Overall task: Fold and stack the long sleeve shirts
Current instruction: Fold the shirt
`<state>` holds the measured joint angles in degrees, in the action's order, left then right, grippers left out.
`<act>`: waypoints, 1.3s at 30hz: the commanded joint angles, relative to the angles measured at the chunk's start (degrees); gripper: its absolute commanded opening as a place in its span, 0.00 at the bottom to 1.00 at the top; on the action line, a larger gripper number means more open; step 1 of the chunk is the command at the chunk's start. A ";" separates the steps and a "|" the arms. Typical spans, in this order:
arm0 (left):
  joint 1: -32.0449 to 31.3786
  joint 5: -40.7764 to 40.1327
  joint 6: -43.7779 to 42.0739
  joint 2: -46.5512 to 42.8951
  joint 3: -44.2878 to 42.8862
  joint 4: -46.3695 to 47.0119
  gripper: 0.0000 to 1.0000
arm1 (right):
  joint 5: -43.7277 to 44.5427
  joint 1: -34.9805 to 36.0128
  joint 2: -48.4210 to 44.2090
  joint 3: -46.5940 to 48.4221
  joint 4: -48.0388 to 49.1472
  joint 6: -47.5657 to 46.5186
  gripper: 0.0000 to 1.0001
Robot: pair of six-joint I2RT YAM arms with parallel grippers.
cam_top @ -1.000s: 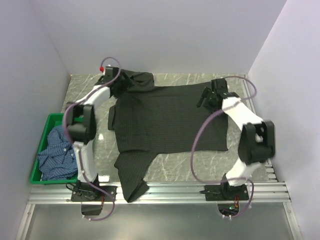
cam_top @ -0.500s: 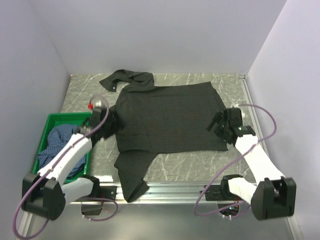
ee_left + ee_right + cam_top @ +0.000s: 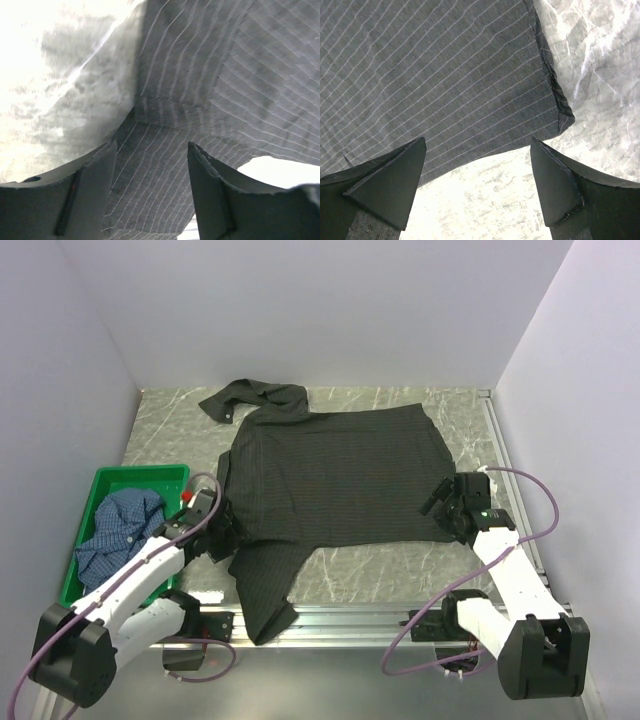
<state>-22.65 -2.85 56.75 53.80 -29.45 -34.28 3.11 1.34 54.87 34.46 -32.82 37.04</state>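
One black shirt (image 3: 335, 475) lay collar-left, long axis left-right, one blue shirt (image 3: 118, 530) in crate (image 3: 140, 474), left gripper (image 3: 222, 528), right gripper (image 3: 444, 502) both spread.

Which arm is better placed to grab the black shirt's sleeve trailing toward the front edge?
Left. Its jaws stand over where that sleeve joins the black shirt; the right arm's jaws hover over the opposite hem corner.

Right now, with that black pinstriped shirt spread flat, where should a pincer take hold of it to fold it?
At its near right hem corner, coming from above on the near side. The black pinstriped cloth shirt lies flat on the grey marble tabletop, so a free corner likely gives a finger an edge to slip under. The open right pincer hovers just there.
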 commanded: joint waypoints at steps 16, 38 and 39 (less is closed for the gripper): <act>-16.88 9.09 14.61 2.71 2.04 -0.61 0.14 | -1.71 -0.82 1.90 -2.12 6.45 0.32 0.90; -18.77 -9.72 11.46 5.08 -10.11 -9.32 0.87 | 0.22 -8.28 10.08 -1.68 6.36 1.37 0.98; -17.26 -9.11 10.41 5.43 -9.40 -8.70 0.87 | 0.23 -8.55 10.25 -1.67 6.36 1.63 0.97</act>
<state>-43.64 -9.21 67.88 58.30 -40.10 -42.70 2.72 -6.20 64.51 32.23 -27.86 37.65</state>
